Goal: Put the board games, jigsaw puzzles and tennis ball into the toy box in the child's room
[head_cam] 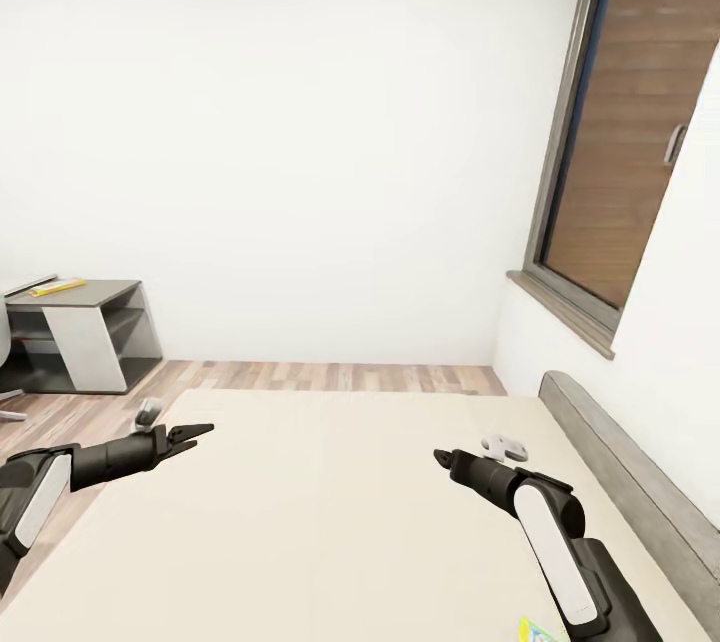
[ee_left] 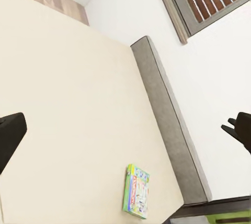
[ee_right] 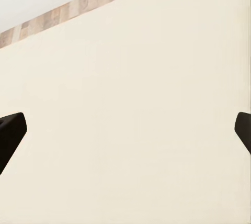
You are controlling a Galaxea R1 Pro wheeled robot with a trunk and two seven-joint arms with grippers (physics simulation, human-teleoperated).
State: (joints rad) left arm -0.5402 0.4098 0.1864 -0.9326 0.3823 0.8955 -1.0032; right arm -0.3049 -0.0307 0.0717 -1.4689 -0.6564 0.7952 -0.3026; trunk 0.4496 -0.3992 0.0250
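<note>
One board game point(ee_left: 137, 191) lies flat on the cream bed point(ee_left: 68, 103) near a corner, its long axis running alongside the grey headboard point(ee_left: 170, 124); its lid reads "MONOPOLY". Both claws, left gripper point(head_cam: 198, 436) and right gripper point(head_cam: 441, 459), hover over the mattress with fingers spread, empty.

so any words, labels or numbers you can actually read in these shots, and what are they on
Only one word can be read.
Board game on the bed, beside the grey headboard: colourful print on the lid, with "MONOPOLY" readable.
Its corner at the head view's bottom edge: too little shows to read.
Yellow item on the grey table: no lettering can be made out.
</note>
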